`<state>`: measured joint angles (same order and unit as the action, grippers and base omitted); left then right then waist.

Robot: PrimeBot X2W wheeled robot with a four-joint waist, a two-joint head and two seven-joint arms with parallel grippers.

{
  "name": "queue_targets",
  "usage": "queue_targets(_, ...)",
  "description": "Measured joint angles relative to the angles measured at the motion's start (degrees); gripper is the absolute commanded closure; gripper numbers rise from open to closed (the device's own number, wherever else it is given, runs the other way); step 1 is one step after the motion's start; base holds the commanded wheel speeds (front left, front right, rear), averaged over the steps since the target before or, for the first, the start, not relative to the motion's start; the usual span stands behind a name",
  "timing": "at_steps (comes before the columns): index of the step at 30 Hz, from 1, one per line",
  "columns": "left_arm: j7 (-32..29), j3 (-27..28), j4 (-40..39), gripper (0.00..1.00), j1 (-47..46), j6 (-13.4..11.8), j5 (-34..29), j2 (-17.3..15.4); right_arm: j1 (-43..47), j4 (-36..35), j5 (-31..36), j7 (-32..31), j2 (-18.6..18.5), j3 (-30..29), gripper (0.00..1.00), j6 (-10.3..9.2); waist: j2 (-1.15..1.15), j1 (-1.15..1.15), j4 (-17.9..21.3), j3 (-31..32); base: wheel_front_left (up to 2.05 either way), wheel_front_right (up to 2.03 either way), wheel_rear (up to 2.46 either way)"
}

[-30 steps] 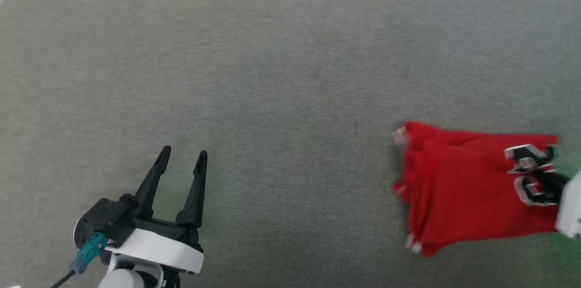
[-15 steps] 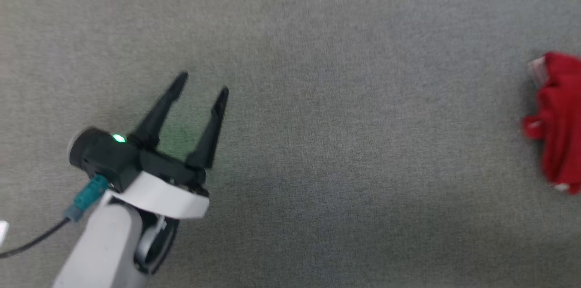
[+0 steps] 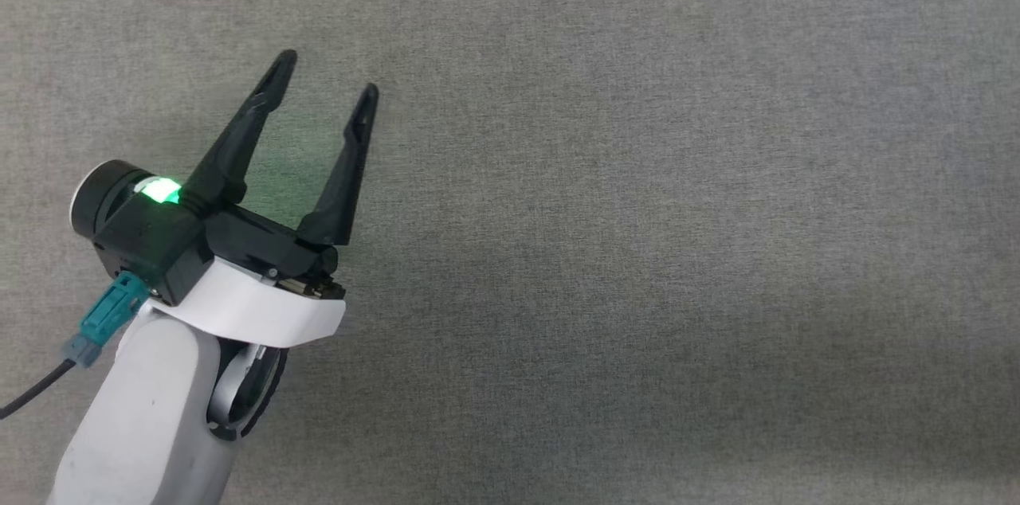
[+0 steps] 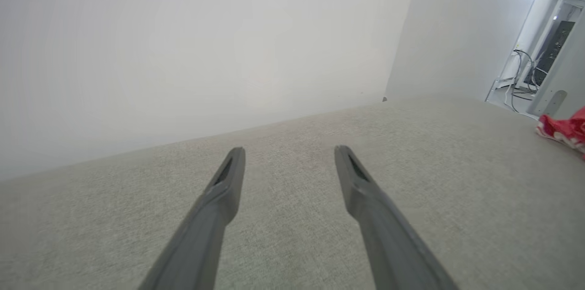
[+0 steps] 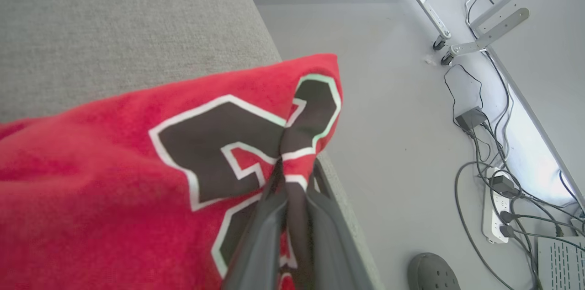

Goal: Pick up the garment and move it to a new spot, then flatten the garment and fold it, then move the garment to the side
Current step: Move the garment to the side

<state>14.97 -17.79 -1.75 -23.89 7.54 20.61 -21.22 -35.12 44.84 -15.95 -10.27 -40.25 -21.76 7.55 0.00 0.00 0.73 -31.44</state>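
Right, the grey surface point(image 3: 637, 170) stretched wide, and the garment point(image 5: 114, 153) lay at its right edge, just by the drop to the floor point(image 5: 388, 120), its bulk trailing left from the pinch. The right gripper point(image 5: 297, 178) was clenched on a fold of it. The left gripper point(image 3: 327, 75) hung well apart on the left, fingers spread, nothing between them. By my reading the right arm owned the carry, with the cloth lying far right of the left jaws.
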Motion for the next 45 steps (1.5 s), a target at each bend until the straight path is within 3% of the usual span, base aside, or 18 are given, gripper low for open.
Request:
queue_targets(2, 0.0, 0.3, 0.1, 0.0, 0.3, 0.0, 0.0, 0.1, -0.9, 1.9, 1.1, 1.0, 0.0, 1.1, 1.0, 0.0, 0.0, 0.0, -0.2, 0.2, 0.0, 0.0, 0.0)
queue_targets(4, 0.0, 0.7, 0.2, 0.0, 0.5, 0.0, 0.0, 0.5, -1.8, 3.8, 1.5, 2.2, -0.1, 1.5, 0.71, 0.0, 0.0, 0.0, -0.3, 0.6, 0.0, 0.0, 0.0)
queue_targets(5, 0.0, 0.9, 0.3, 0.0, 0.7, 0.0, 0.0, 0.8, -2.0, 4.7, 2.2, 2.7, -0.4, 1.8, 0.01, 0.0, 0.0, 0.0, -0.3, 0.9, 0.0, 0.0, 0.0)
queue_targets(12, 0.0, 2.3, 1.8, 0.0, 4.0, 0.0, 0.1, 2.7, -3.0, 6.5, 3.2, 9.2, -0.9, 5.5, 0.0, 0.0, 0.0, 0.0, -0.5, 5.2, 0.0, 0.0, 0.0)
queue_targets(17, 0.0, 4.4, 4.8, 0.0, 10.2, 0.0, 1.0, 4.6, 0.2, -0.7, -0.6, 16.9, 4.5, 18.8, 0.0, 0.0, 0.0, 0.0, -0.5, 11.3, 0.0, 0.0, 0.0)
queue_targets(24, 0.0, 6.5, 7.8, 0.0, 15.2, 0.0, 3.1, 6.3, 7.8, -7.6, -6.7, 22.5, 7.8, 28.7, 0.0, 0.0, 0.0, 0.0, -1.0, 17.8, 0.0, 0.0, 0.0)
queue_targets(33, 0.0, 9.3, 10.7, 0.0, 22.6, 0.0, 3.6, 8.1, 19.7, -13.2, -10.3, 25.1, 15.5, 26.0, 0.0, 0.0, 0.0, 0.0, -4.4, 25.9, 0.0, 0.0, 0.0)
queue_targets(39, 0.0, 10.6, 10.7, 0.0, 27.9, 0.0, 3.5, 9.0, 27.4, -23.2, -6.7, 25.2, 22.8, 22.4, 0.0, -0.03, 0.0, 0.0, -6.3, 30.6, 0.0, 0.0, 0.0)
queue_targets(45, 0.0, 11.8, 8.8, 0.0, 30.0, 0.0, 3.1, 9.1, 33.5, -30.0, -3.7, 25.2, 26.6, 21.3, 0.0, -0.04, 0.0, 0.0, -7.4, 32.9, 0.0, 0.0, 0.0)
